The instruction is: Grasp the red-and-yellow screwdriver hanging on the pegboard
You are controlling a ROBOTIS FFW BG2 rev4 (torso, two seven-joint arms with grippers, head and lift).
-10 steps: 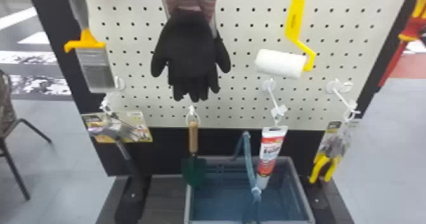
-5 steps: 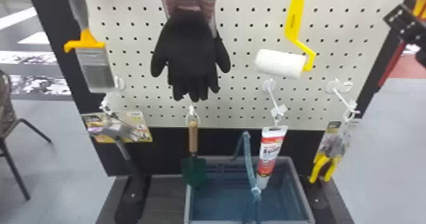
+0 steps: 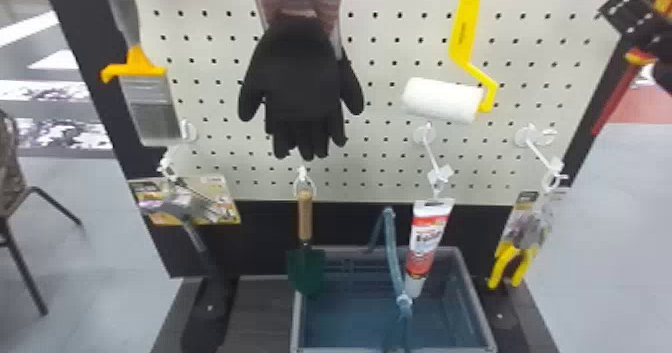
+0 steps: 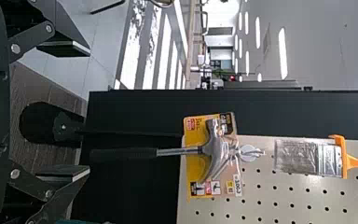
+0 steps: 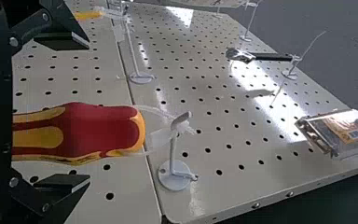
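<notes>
2 wide-open right claw (image 3: 645, 41) fingers (image 5: 60, 41) flank the screwdriver (image 5: 93, 130).

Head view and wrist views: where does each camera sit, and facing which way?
Head view: on the head, facing forward-down at the pegboard; shows the right gripper.
Left wrist view: left wrist, facing the hammer; left gripper open.
Right wrist view: right wrist, facing the screwdriver; gripper open.
Head and left wrist share the hammer.
</notes>
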